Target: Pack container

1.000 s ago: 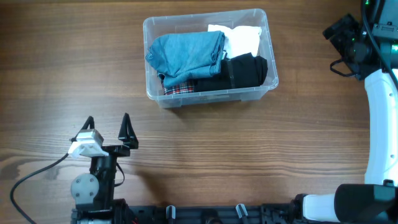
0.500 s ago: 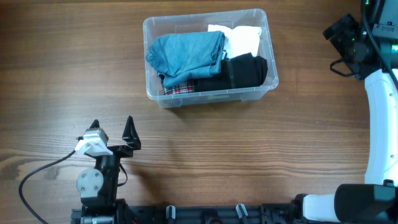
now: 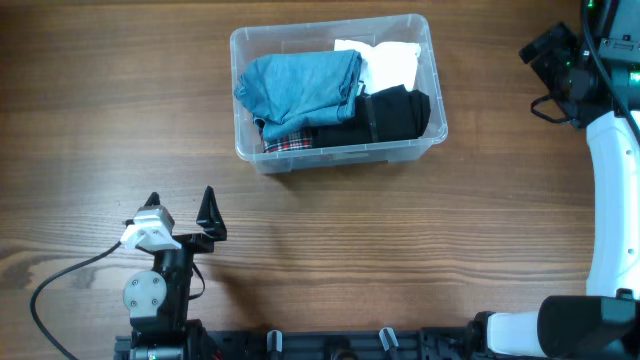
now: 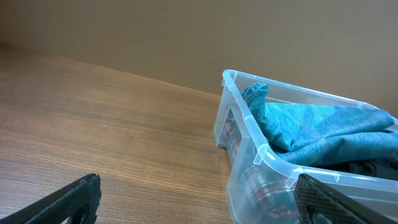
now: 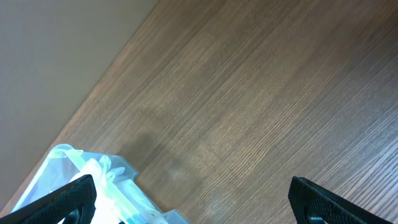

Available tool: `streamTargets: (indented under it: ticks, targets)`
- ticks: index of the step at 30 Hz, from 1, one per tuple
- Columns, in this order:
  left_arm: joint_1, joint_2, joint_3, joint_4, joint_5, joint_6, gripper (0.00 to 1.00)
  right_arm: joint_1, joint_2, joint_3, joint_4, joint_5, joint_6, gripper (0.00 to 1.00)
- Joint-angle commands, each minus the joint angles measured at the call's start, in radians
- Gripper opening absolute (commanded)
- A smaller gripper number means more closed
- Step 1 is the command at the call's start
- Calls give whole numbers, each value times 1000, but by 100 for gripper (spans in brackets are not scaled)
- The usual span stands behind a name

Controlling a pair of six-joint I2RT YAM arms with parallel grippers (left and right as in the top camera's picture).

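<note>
The clear plastic container (image 3: 250, 160) stands at the table's middle back, packed with a blue garment (image 3: 298, 82), a white one (image 3: 390, 62), a black one (image 3: 385, 115) and a red plaid one (image 3: 288, 144). It also shows in the left wrist view (image 4: 249, 180) and a corner in the right wrist view (image 5: 118, 168). My left gripper (image 3: 180, 205) is open and empty near the front left, well short of the container. My right gripper (image 3: 548, 60) is at the far right, away from the container; the wrist view shows its fingers spread wide and empty.
The wooden table (image 3: 450, 240) runs all around the container. A cable (image 3: 60, 280) trails from the left arm at the front left. The right arm's white link (image 3: 610, 200) runs along the right edge.
My left gripper has sunk a little toward the table between the earliest frame and now. The right arm and the container have not moved.
</note>
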Motion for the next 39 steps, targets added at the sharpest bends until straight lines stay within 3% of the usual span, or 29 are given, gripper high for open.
streamTargets:
  ticks: [1,6,12,19,22,25,28,32,39]
  targets:
    - [9,-8,-8,3,8,8,100,6,2,-3,3,17,13,100]
    - [9,-8,-8,3,8,8,100,21,-46,-7,3,17,13,100]
    - [9,-8,-8,3,8,8,100,102,-278,-63,4,17,13,100]
    - [9,-8,-8,3,8,8,100,222,-678,-423,30,36,14,100]
    - [9,-8,-8,3,8,9,100,221,-891,-660,238,34,-42,100]
    - [9,-8,-8,3,8,8,100,215,-1150,-965,588,-111,-312,100]
    - [9,-8,-8,3,8,8,100,180,-1331,-1195,816,-280,-509,100]
    - [9,-8,-8,3,8,8,100,174,-1485,-1386,917,-310,-596,100]
    - [9,-8,-8,3,8,8,100,151,-1575,-1577,1022,-280,-592,100]
